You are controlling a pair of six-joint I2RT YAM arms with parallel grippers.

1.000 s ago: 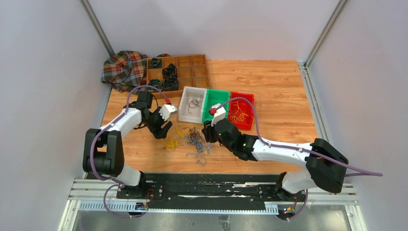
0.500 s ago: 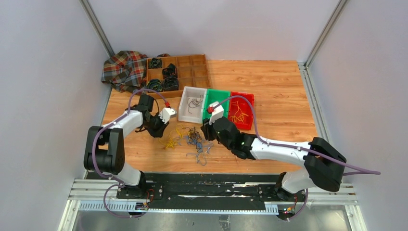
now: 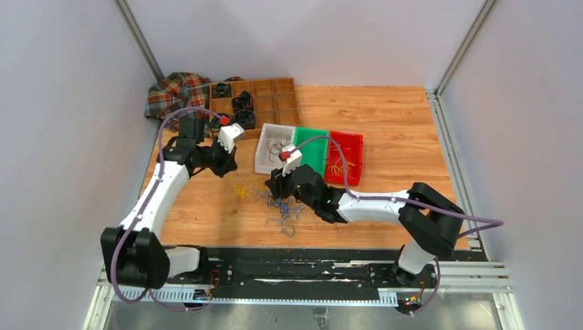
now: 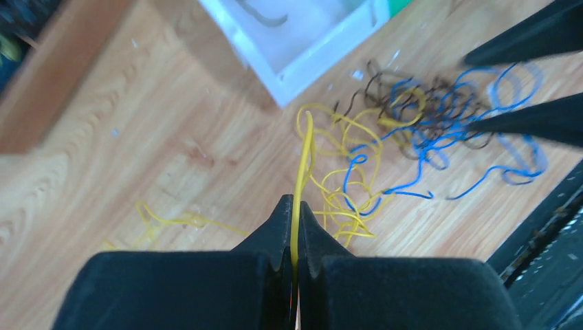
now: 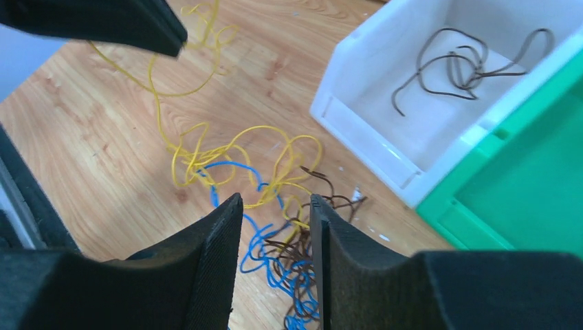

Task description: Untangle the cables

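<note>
The cables lie as a loose tangle [image 3: 280, 201] of thin yellow, blue and dark brown wires on the wooden table in front of the bins. My left gripper [image 4: 294, 203] is shut on one yellow cable [image 4: 303, 155], which runs taut from the jaws down to the yellow loops [image 4: 344, 199]. In the top view the left gripper [image 3: 225, 163] is raised left of the pile. My right gripper [image 5: 273, 201] stands open well above the blue and brown part [image 5: 289, 254] of the tangle, with nothing between its fingers.
A white bin [image 3: 263, 157] holding a dark wire, a green bin [image 3: 313, 132] and a red bin [image 3: 352, 141] with yellow wires stand side by side behind the pile. A wooden divider tray [image 3: 265, 103] with black coiled bundles and a plaid cloth [image 3: 173, 96] sit at the back left.
The left gripper closed on a yellow cable and pulled it up. The right gripper moved left to stand over the tangle.
</note>
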